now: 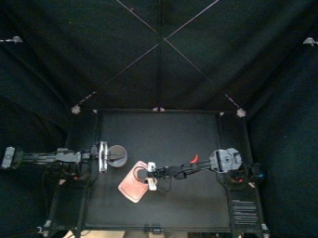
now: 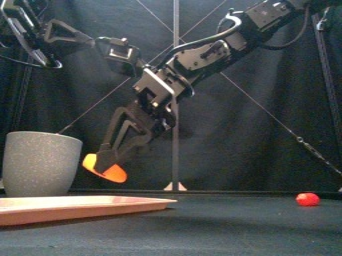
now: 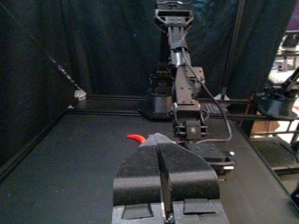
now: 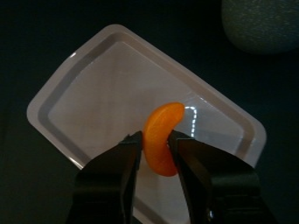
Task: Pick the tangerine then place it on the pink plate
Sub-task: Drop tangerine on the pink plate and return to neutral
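One tangerine (image 4: 163, 118) clamped in my right jaws above pink plate (image 4: 100, 87); left jaws closed at table's (image 1: 174, 139) left edge.

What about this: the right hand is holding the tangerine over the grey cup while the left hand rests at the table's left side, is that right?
Not quite. The right hand holds the tangerine over the pink plate, not the grey cup, which stands beside the plate; the right wrist view shows it. The left hand does rest at the table's left side.
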### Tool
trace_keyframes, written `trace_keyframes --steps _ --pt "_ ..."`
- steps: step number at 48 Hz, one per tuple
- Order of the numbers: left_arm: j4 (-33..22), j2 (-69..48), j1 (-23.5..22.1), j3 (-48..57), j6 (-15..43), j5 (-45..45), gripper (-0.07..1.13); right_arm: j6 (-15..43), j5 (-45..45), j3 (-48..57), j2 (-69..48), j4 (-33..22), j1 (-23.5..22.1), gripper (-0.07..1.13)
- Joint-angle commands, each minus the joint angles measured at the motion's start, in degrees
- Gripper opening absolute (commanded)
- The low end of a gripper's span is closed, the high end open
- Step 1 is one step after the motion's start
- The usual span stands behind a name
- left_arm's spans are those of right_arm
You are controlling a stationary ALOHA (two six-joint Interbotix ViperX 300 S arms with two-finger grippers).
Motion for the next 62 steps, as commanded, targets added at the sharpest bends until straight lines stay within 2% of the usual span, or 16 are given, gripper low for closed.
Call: trace_keyframes --steps 1,13,25,35,50,62 --pt "0.0 0.3 0.2 -0.8 0.0 -0.5 0.15 -0.1 -0.4 -2.4 -1.0 1.5 0.0 0.72" --pt "0.0 0.3 0.3 -0.6 -0.1 -0.5 0.15 -0.2 -0.8 -2.3 -1.1 2.4 0.0 0.82" --pt "0.0 0.3 0.2 -0.4 -0.1 -0.5 0.15 -0.5 -3.0 0.3 -5.4 0.4 -0.1 0.82" --pt "0.0 0.3 0.2 -0.3 -0.1 -0.5 0.15 -0.4 -14.2 9.9 -14.8 -0.4 -0.5 0.82" --pt "0.0 0.3 0.5 0.2 -0.1 -0.5 0.15 -0.4 -35.9 29.2 -29.9 -0.4 -2.2 0.82" --pt "0.0 0.3 1.1 0.7 -0.1 -0.5 0.15 -0.7 -43.2 38.1 -37.6 -0.4 -4.7 0.82"
